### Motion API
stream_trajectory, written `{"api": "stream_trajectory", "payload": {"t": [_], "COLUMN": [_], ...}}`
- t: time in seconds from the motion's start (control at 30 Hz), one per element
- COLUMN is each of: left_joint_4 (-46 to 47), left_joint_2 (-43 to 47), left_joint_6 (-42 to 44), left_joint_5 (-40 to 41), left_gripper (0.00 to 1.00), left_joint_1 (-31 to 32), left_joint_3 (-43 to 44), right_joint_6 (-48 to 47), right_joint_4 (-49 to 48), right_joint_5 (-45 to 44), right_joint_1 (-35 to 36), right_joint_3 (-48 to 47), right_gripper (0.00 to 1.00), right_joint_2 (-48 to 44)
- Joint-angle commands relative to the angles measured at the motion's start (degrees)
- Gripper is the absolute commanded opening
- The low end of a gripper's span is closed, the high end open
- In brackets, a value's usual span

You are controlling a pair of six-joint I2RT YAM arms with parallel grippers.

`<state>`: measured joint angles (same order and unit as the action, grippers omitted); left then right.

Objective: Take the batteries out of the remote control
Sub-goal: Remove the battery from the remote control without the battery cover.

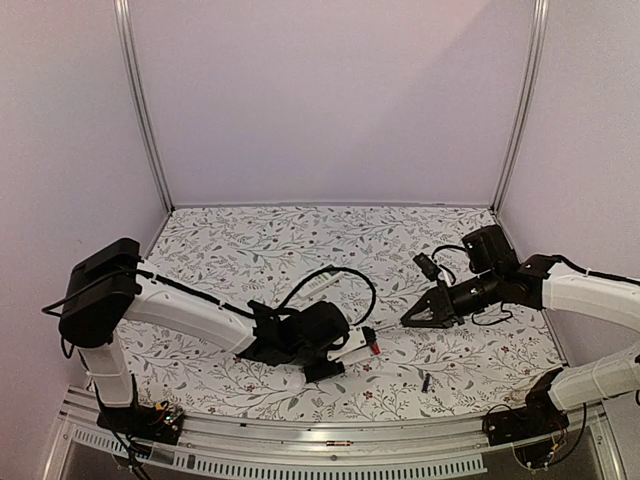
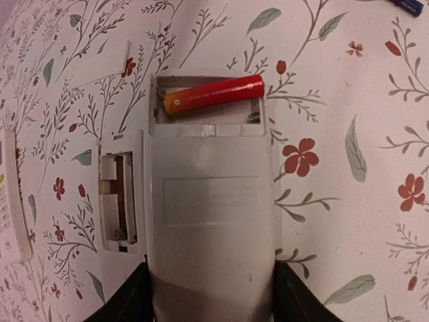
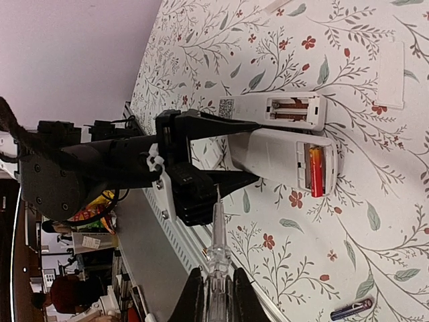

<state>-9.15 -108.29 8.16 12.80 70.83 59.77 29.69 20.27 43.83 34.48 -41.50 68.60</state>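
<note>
Inside remote [image 2: 211, 221] — battery [image 2: 213, 96]; left tool [image 2: 210, 288] tight on remote, right tool [image 3: 216, 290] tight on stick [image 3: 217, 228].

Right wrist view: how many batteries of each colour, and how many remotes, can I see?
Red-orange cylindrical battery: 1
Dark cylindrical battery: 1
White plastic remote controls: 2
Total: 4

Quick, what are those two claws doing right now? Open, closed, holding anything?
Left gripper: closed on the white remote, one finger on each side.
Right gripper: closed on a thin clear stick.
</note>
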Motion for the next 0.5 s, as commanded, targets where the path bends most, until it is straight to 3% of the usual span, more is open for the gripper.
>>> {"api": "stream_trajectory", "payload": {"t": [0.0, 0.47], "left_joint_4": [-12.13, -12.13], "left_joint_2": [-6.17, -6.36], "left_joint_6": [0.76, 0.76], "left_joint_5": [-0.58, -0.58], "left_gripper": [0.42, 0.42], "left_joint_1": [0.25, 0.27], "left_joint_3": [-4.13, -4.13], "right_joint_6": [-0.68, -4.81], "right_joint_4": [-0.19, 3.21], "right_joint_5": [-3.75, -14.45], "right_joint_1": [-0.2, 2.44], "right_joint_3": [0.44, -1.31], "right_gripper": [0.0, 0.0], "right_joint_2": [-1.3, 4.88]}}
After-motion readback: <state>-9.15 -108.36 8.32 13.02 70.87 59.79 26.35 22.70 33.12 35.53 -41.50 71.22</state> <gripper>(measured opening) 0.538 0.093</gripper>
